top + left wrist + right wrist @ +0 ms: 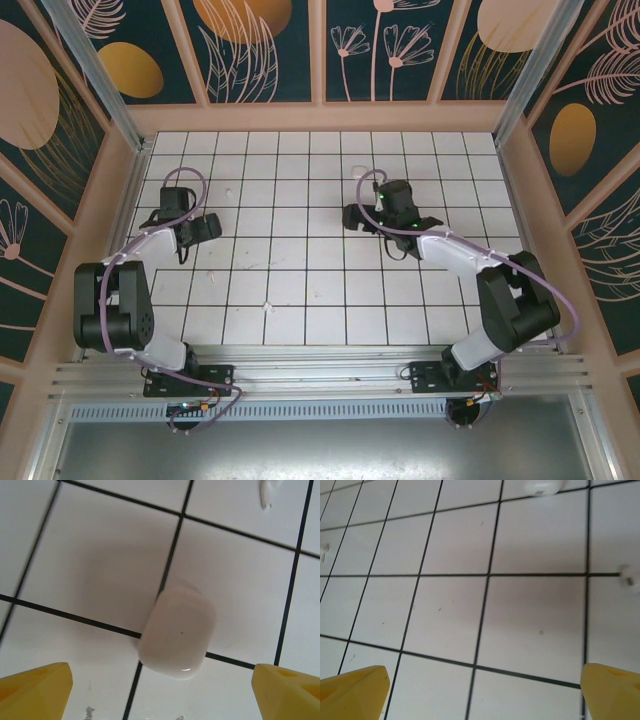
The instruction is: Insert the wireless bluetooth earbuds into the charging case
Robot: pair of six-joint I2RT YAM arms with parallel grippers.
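Lying beyond charging case (177, 632), one earbud (265, 495)

Earbud (266, 492): cut by the top edge of the left wrist view, only part showing. White lump (542, 486): cut by the top edge of the right wrist view, kind not determinable; left bit (323, 552) and right bit (627, 575) at that view's side edges, blurred. Speck (265, 303), top view: too small to identify.
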